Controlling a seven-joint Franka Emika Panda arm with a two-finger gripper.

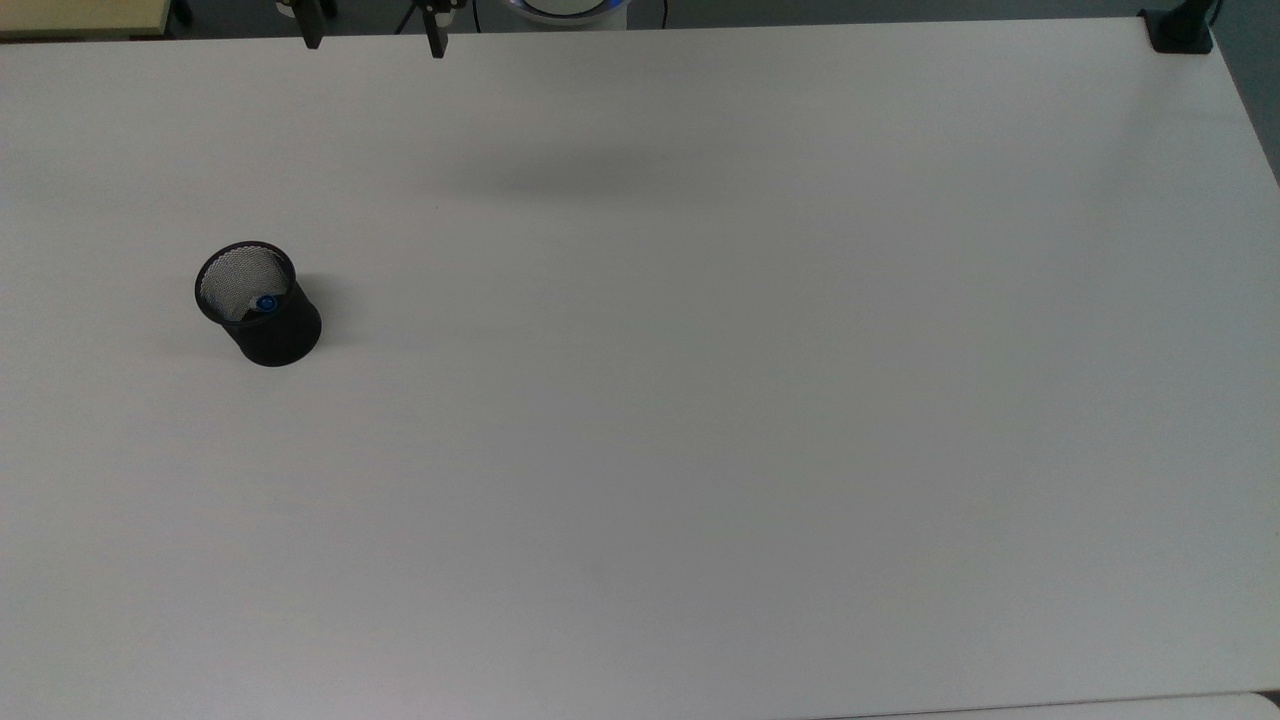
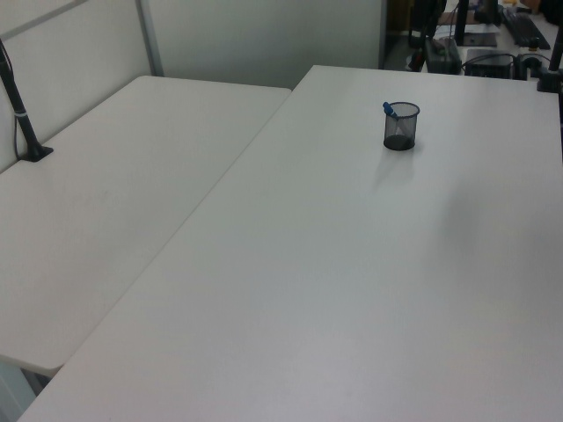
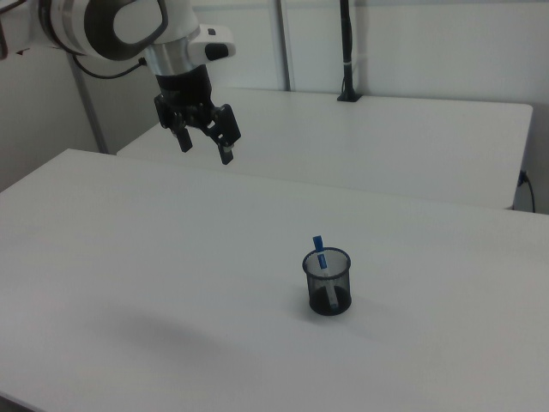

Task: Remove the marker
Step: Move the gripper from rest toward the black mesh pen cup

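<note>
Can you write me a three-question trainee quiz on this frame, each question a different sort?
1. True or false: the marker lies flat on the table.
2. Multiple choice: in the right view, the tool is (A) closed on the marker, (B) open and held above the table, away from the mesh cup, (C) inside the mesh cup.
3. Short answer: which end of the marker sticks up past the rim of the mesh cup, and what colour is it?

Key:
1. False; it stands leaning inside the mesh cup.
2. B.
3. The capped top end, blue.
</note>
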